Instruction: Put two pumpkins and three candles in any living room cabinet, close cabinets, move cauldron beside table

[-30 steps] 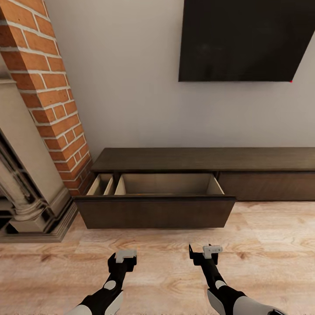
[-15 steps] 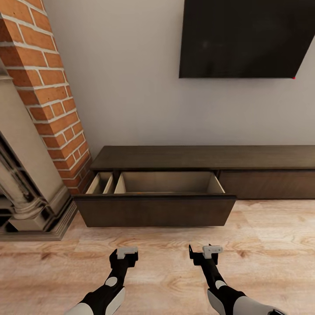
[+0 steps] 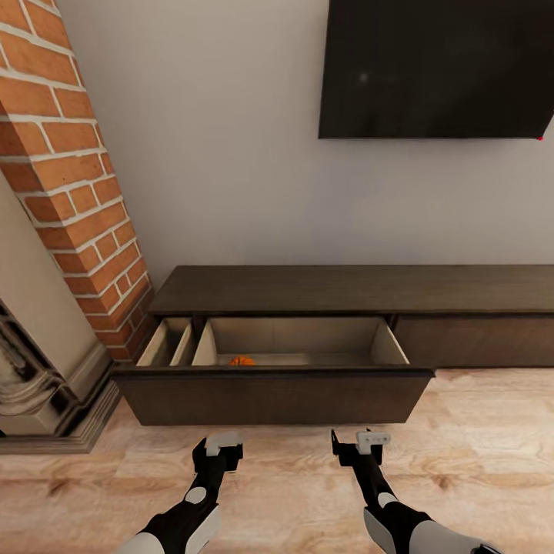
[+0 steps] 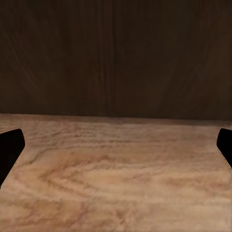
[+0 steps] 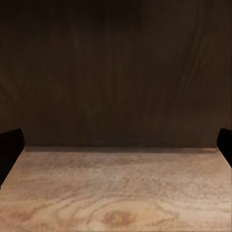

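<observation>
in the open drawer of the cabinet (image 3: pixel 273 396), one pumpkin (image 3: pixel 241 360) lies stored. left gripper (image 3: pixel 218 444) and right gripper (image 3: pixel 362 442) hover wide and empty before it. other items and closing apparently remain.

Left pincer (image 3: pixel 218 445), right pincer (image 3: pixel 368 441) spread (empty).

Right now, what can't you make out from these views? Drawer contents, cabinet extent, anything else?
- Head view: the drawer front hides the near floor of the open drawer in the cabinet; only the top of one pumpkin shows.
- Head view: the narrow left compartment shows only its upper walls.
- Head view: the cabinet's right end is cut off by the frame edge.
- Wrist views: each shows dark wood and floor, too close to tell which panel.
</observation>
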